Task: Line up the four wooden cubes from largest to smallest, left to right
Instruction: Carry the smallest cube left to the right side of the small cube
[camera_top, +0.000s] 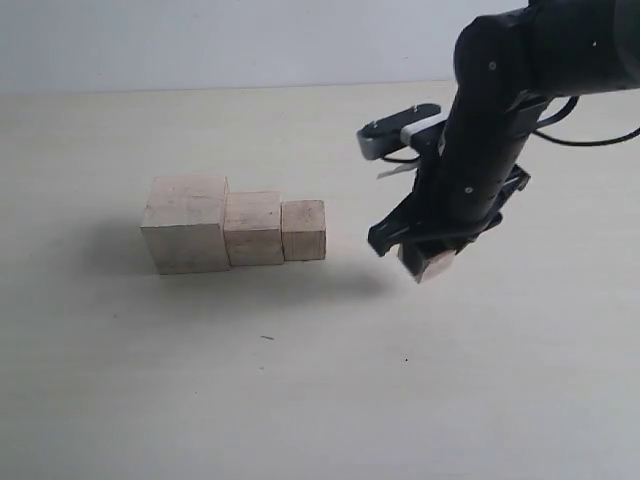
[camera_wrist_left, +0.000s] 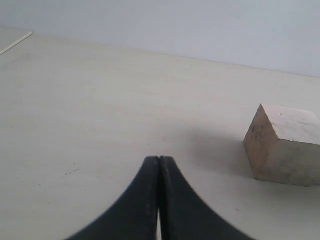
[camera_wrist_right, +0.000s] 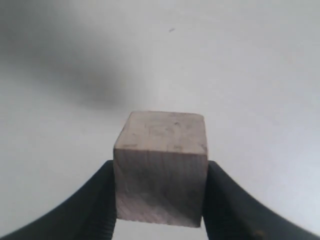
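On table (camera_top: 300, 400): largest cube (camera_top: 187, 224); second cube (camera_top: 253, 228) touching its right side; third cube (camera_top: 303, 230) next beyond. Well right of largest cube, right gripper (camera_top: 426, 258) clamps smallest cube (camera_top: 436, 266).

The smallest cube (camera_top: 436, 266) shows only a pale corner beneath the right gripper (camera_top: 428, 256), whose arm (camera_top: 500, 110) runs off the exterior view's top and right edges, while the left wrist view's edge cuts a wooden cube (camera_wrist_left: 285, 145) whose rank in size cannot be told.
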